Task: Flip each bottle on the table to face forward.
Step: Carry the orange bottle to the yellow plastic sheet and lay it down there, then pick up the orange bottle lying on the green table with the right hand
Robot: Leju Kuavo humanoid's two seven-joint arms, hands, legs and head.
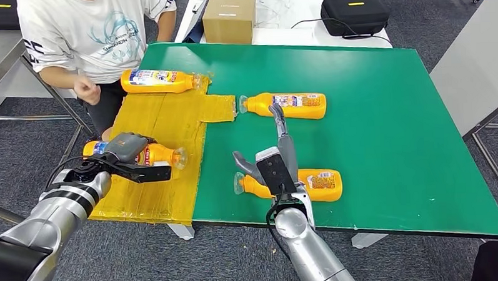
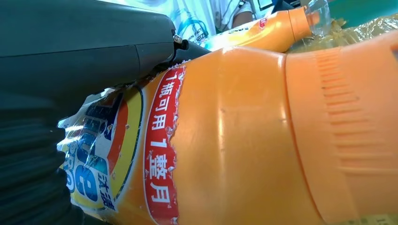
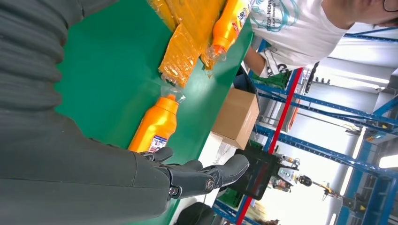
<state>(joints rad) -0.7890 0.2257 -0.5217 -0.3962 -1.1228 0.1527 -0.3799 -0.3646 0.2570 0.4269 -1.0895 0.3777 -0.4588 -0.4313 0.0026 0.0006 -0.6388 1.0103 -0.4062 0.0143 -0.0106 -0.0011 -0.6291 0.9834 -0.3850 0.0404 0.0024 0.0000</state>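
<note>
Fingers of the left hand (image 1: 127, 158) wrap an orange bottle (image 1: 153, 154) lying on its side over the yellow taped sheet (image 1: 166, 174) at the table's near left edge, clear cap pointing toward the green surface; the left wrist view shows its torn label pressed against the palm. Right hand (image 1: 278, 158) hangs flat and extended above the green tabletop (image 1: 390, 142), fingers straight and apart, gripping nothing. Beneath its wrist lies a second bottle (image 1: 320, 185) on its side near the front edge, cap to the left. Just past the fingertips a third bottle (image 1: 289, 105) lies on the green, its cap touching the yellow sheet's notch. A fourth bottle (image 1: 160, 80) rests on the far end of the yellow sheet, beside a seated person (image 1: 93, 33) in a white printed shirt. Beyond the table sit a cardboard box (image 1: 230, 17) and a black case (image 1: 353, 13) on a white surface. Grey carpet (image 1: 176, 262) surrounds everything; blue and red racking shows in the right wrist view.
</note>
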